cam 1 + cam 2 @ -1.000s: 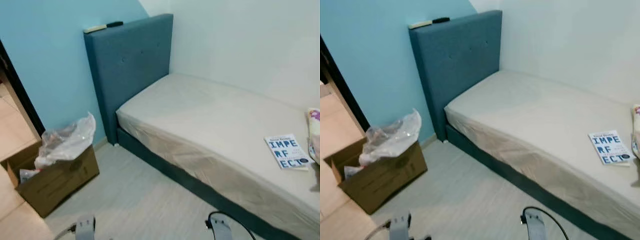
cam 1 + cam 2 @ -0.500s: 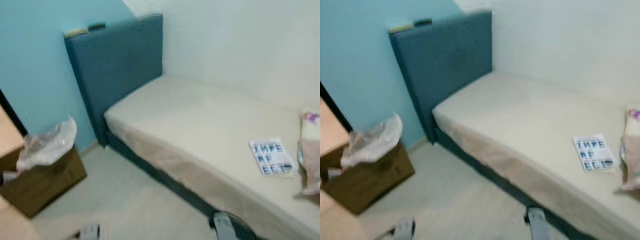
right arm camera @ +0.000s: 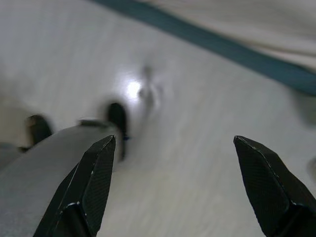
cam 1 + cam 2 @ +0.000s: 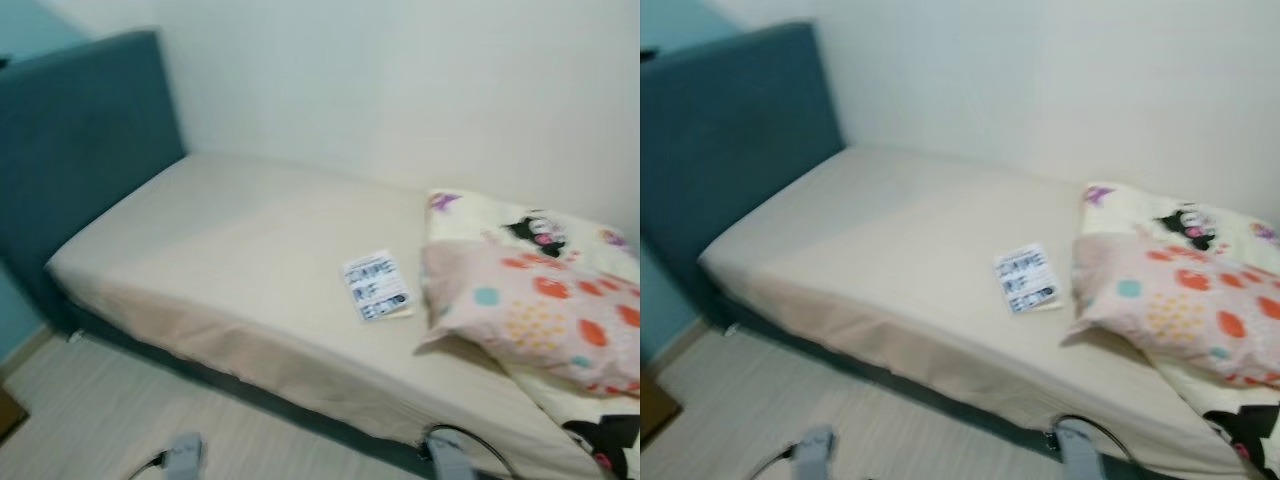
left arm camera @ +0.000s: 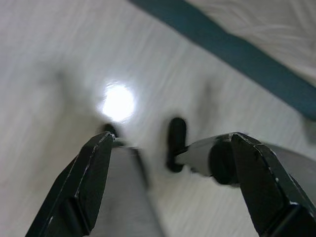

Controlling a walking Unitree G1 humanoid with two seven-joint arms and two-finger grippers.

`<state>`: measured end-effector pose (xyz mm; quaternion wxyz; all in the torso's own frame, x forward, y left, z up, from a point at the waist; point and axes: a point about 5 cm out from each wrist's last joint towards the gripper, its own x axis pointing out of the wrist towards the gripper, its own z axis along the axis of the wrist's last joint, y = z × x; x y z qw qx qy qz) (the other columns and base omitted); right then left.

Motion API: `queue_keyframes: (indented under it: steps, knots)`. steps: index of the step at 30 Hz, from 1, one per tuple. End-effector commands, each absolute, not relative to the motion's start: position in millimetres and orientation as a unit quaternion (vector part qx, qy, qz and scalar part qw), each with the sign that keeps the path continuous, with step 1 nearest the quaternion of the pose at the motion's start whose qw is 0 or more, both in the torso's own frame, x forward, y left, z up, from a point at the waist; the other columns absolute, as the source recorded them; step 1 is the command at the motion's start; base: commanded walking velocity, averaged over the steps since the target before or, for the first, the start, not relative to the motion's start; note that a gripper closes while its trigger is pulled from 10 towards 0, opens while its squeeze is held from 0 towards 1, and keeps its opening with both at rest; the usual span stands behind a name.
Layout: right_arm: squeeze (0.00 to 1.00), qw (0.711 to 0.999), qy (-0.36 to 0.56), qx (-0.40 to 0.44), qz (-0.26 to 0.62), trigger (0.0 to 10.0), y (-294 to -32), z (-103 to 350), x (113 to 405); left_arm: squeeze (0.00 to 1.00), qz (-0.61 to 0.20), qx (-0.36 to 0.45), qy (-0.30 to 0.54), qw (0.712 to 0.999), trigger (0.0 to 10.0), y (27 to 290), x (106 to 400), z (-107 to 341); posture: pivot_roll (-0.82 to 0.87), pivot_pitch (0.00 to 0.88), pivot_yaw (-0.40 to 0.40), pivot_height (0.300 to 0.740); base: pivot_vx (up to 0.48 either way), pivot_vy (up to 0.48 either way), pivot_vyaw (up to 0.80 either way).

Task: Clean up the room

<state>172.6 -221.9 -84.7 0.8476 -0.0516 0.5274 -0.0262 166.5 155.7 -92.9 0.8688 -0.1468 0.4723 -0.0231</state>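
Observation:
A bed with a beige fitted sheet (image 4: 230, 260) and a teal headboard (image 4: 75, 150) stands against the white wall. On the sheet lies a white book with blue lettering (image 4: 376, 286). Beside it, on the right, a pink pillow with coloured dots (image 4: 535, 315) rests on a cartoon-print blanket (image 4: 530, 225). Both arms hang low over the pale floor in front of the bed. My left gripper (image 5: 170, 155) is open with nothing between its fingers. My right gripper (image 3: 175, 163) is open too, above bare floor near the bed's teal base (image 3: 207, 39).
Light wood-look floor (image 4: 120, 420) runs along the bed's front. A corner of a brown cardboard box (image 4: 8, 412) shows at the far left edge. The teal bed base (image 4: 240, 385) borders the floor.
The whole picture has swung right: the box and blue wall have slid out on the left, and the pillow and blanket have come into view. The grippers stay open.

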Motion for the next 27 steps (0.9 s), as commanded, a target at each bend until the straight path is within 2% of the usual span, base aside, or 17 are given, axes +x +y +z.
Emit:
queue_keyframes:
  steps: [1, 15, 27]
  knots:
    - [0.0, 0.85, 0.526, -0.04, -0.013, 10.0, -208.5, -86.8, 173.8, 0.0, -0.008, -0.137, 0.483, 0.865, 10.0, 168.2, 157.5, -96.0, -0.1, 0.0, -0.012, 0.735, 0.0, -0.48, 0.0]
    - [0.0, 0.856, 0.516, -0.036, -0.017, 10.0, -209.6, -85.2, 176.6, 0.0, -0.01, -0.134, 0.482, 0.866, 10.0, 166.9, 159.7, -95.3, -0.11, 0.0, -0.009, 0.735, 0.0, -0.459, 0.0]
    - [0.0, 0.859, 0.511, -0.022, -0.029, 10.0, -211.1, -84.1, 178.4, 0.0, -0.009, -0.13, 0.48, 0.868, 10.0, 167.6, 162.8, -94.1, -0.12, 0.0, 0.005, 0.735, 0.0, -0.029, 0.0]
